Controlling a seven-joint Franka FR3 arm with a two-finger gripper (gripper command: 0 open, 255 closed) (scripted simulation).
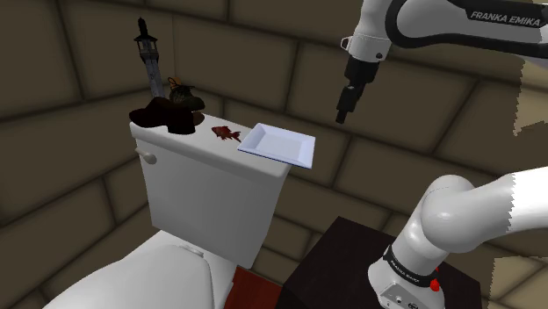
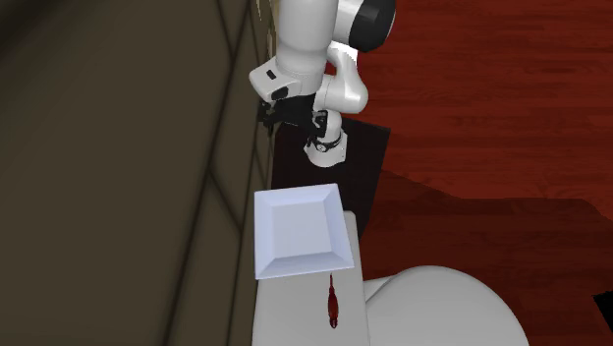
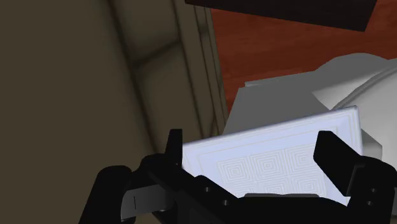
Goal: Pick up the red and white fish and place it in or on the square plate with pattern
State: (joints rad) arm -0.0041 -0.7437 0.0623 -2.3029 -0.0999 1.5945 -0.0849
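While the all-black two-finger gripper (image 1: 344, 111) hangs above the white square plate with a concentric-square pattern (image 1: 283, 146), fingers spread and empty, we note the small slim red fish (image 1: 226, 133). It lies flat on the white toilet tank lid (image 1: 198, 149), just beside the plate's edge; whether they touch we cannot tell. Step in hand, by our judgement: the reach. We would cross beyond the plate, set the fingers across the narrow body, and descend straight. The plate overhangs the lid, so we avoid nudging it.
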